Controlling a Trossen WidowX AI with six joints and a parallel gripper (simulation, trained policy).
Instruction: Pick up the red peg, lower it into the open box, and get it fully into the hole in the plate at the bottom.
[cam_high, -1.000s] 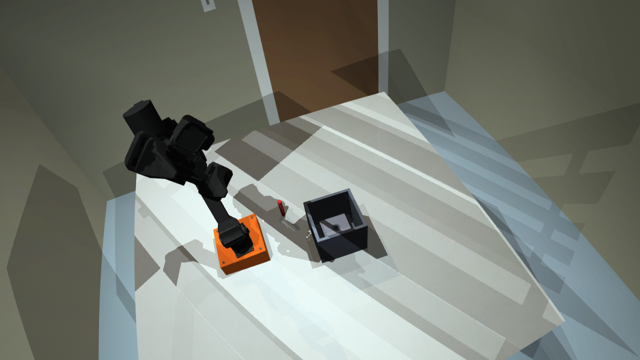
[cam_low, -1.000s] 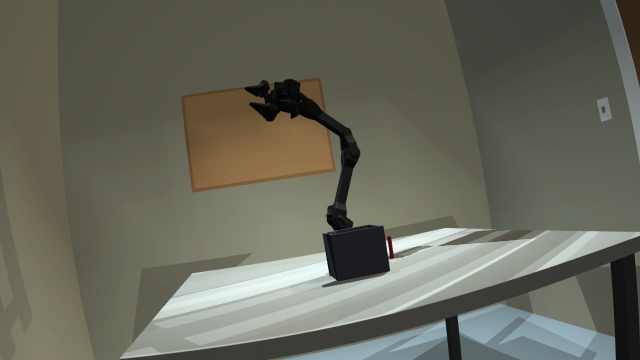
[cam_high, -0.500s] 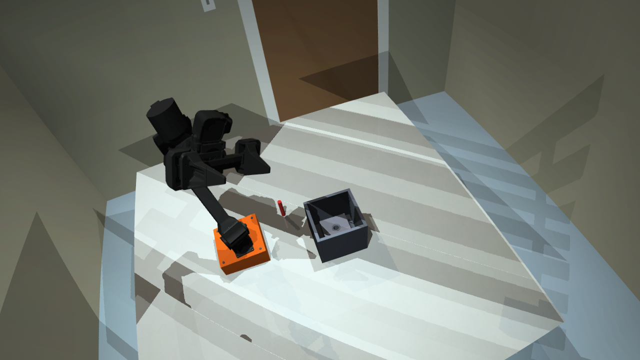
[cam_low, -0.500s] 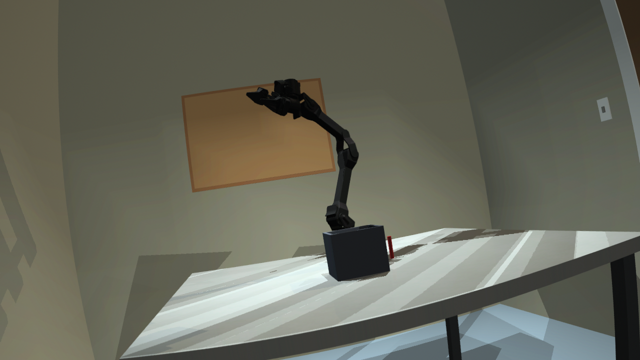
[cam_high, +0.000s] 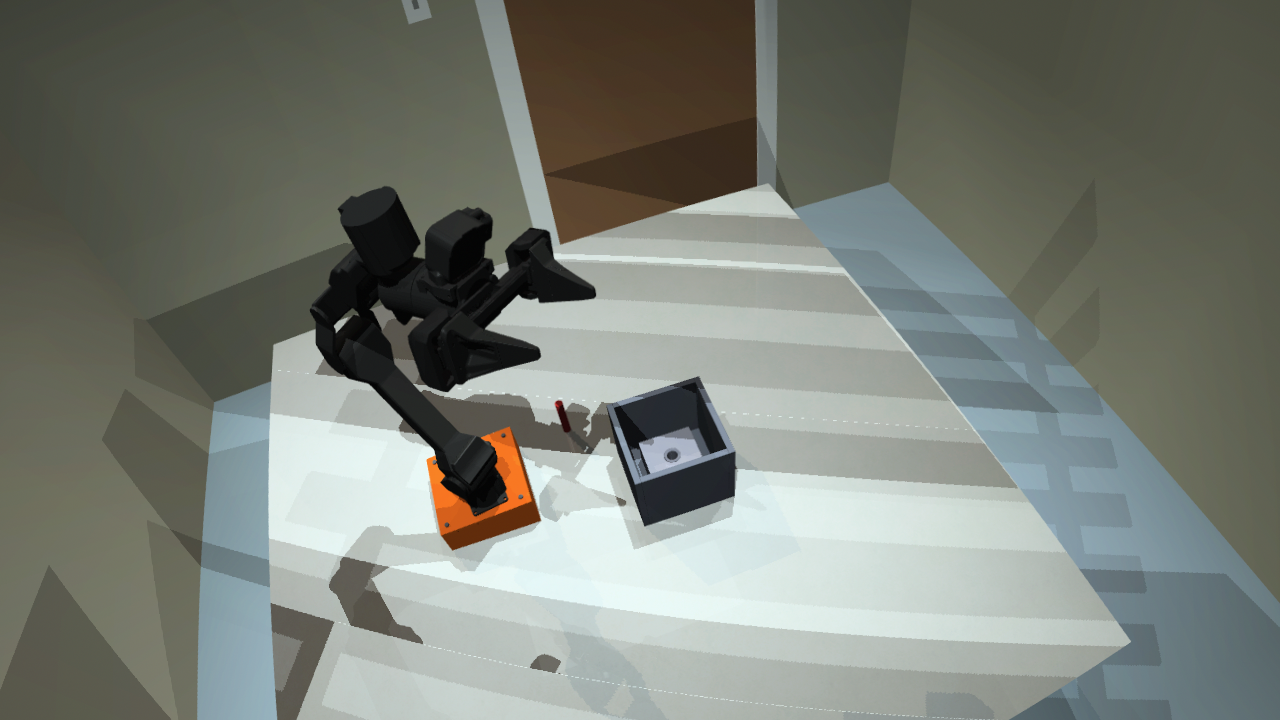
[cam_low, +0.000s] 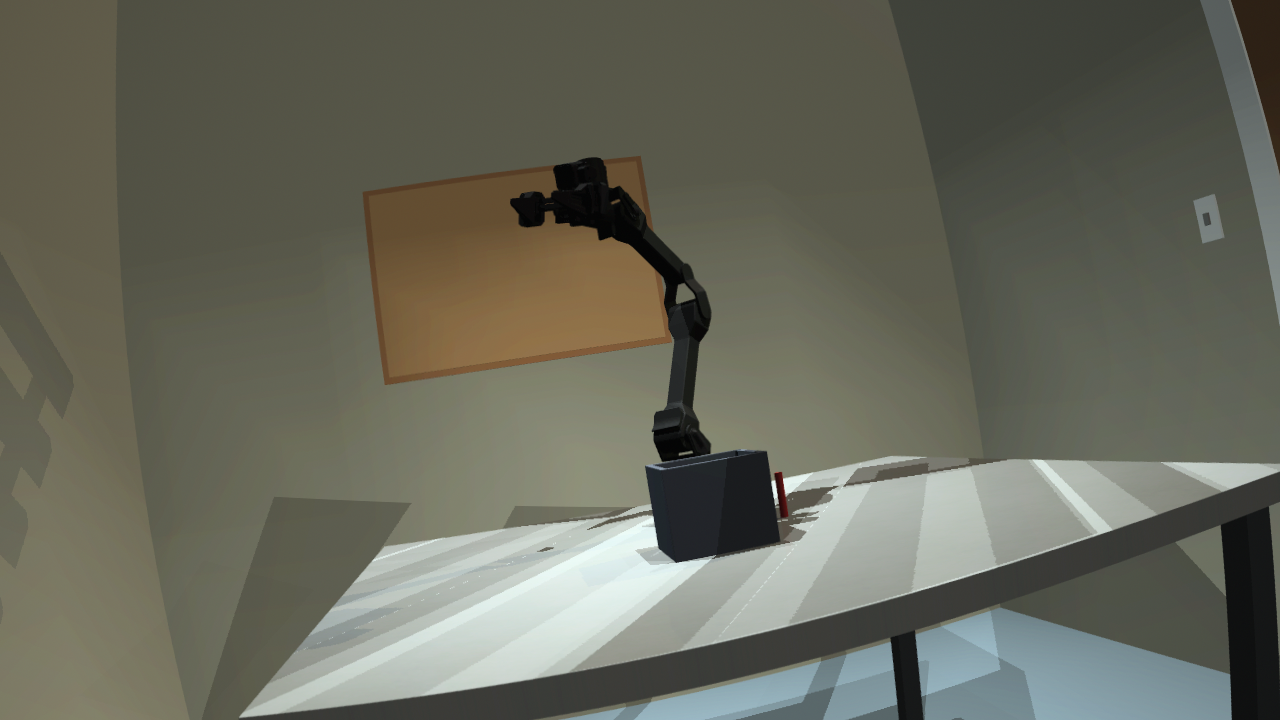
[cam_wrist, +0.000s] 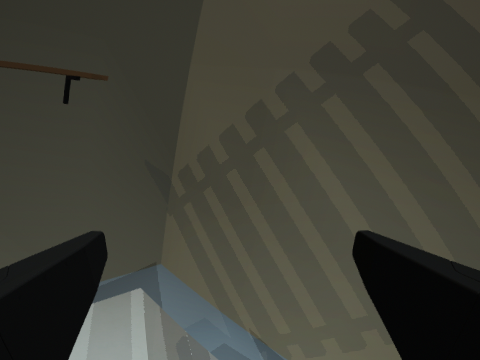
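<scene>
The hand (cam_high: 567, 324) (cam_low: 512, 207) (cam_wrist: 233, 245) is at the end of the black arm (cam_high: 407, 398) (cam_low: 682, 371), high above the table (cam_high: 805, 385) (cam_low: 572, 617) (cam_wrist: 115, 330). It is released, its two fingers stand wide apart, and nothing is between them. In the wrist view the fingertips come in from both sides, and between them and past them one sees the walls, a piece of the blue floor (cam_wrist: 185, 295) and a part of the table.

The red peg (cam_high: 562, 416) (cam_low: 781, 495) stands upright on the table, lower than the hand and well apart from it. The open box (cam_high: 687, 488) (cam_low: 716, 505) is also below the hand, and it stands near the peg, not touching it. Inside the box, at the bottom, there is the light plate (cam_high: 657, 447) with the round hole (cam_high: 672, 454); the peg is outside of the box. The orange base (cam_high: 447, 528), which carries the arm, is on the table too, under the hand's level, and the peg is between this base and the box.

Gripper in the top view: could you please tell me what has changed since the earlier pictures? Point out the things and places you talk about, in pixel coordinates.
The gripper (cam_high: 567, 323) (cam_low: 535, 208) (cam_wrist: 233, 245) has swung rightward in the top view and sits at about the same height in the exterior view. It is open, and nothing was taken hold of or let go. The red peg (cam_high: 562, 416) (cam_low: 781, 495), upright, and the open box (cam_high: 689, 490) (cam_low: 716, 510) stayed put.
</scene>
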